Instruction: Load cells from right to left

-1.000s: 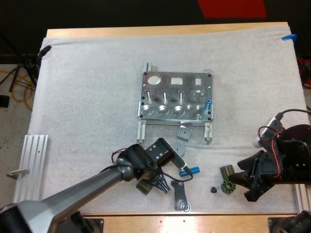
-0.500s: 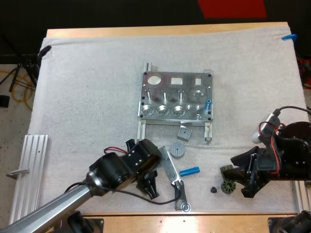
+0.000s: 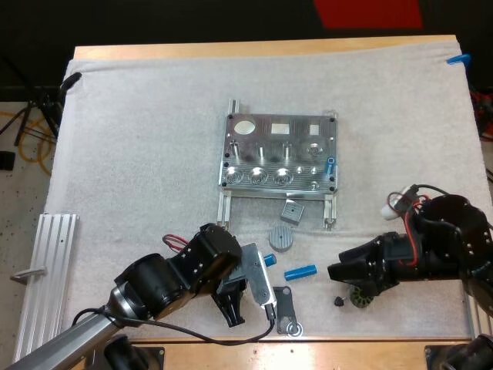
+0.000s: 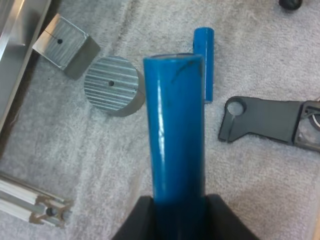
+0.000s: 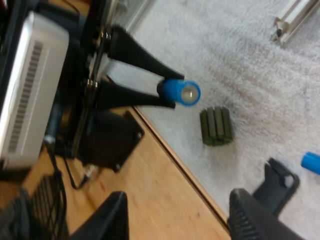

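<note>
The metal fixture [image 3: 281,154] lies mid-mat with one blue cylinder [image 3: 330,165] standing at its right end. My left gripper [image 3: 260,266] [image 4: 177,212] is shut on another blue cylinder [image 4: 177,145] [image 3: 269,260] [image 5: 181,92], held well above the mat in front of the fixture. A loose blue cylinder [image 3: 300,272] [image 4: 204,60] lies just beyond it. My right gripper [image 3: 343,274] [image 5: 179,200] stands open with nothing between its fingers, beside a dark ribbed part [image 3: 360,295].
A grey round disc [image 3: 283,238] [image 4: 111,85] and a grey square block [image 3: 291,210] [image 4: 65,45] lie just in front of the fixture, and a flat black bracket [image 3: 286,311] [image 4: 265,125] lies near the front edge. Another ribbed part [image 5: 216,126] sits under the left gripper. An aluminium rail [image 3: 50,262] lies at the left.
My left arm has risen and turned, carrying its blue cylinder. My right gripper has moved left, over the ribbed part and towards the loose cylinder.
</note>
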Action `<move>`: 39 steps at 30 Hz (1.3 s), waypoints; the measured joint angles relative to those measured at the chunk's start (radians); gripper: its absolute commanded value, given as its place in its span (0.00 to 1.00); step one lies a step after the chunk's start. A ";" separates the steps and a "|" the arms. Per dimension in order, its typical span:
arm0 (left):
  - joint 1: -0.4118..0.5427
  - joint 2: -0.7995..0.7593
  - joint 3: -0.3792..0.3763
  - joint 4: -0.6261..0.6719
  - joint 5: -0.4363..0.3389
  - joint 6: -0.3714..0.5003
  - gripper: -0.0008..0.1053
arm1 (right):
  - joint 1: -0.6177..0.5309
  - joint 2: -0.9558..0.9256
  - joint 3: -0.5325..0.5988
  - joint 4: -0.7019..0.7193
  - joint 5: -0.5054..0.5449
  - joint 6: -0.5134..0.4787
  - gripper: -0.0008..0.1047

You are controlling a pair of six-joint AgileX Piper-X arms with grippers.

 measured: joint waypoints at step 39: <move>0.000 0.000 0.000 0.000 0.099 0.065 0.05 | 0.076 0.345 0.030 -0.379 -0.129 0.275 0.44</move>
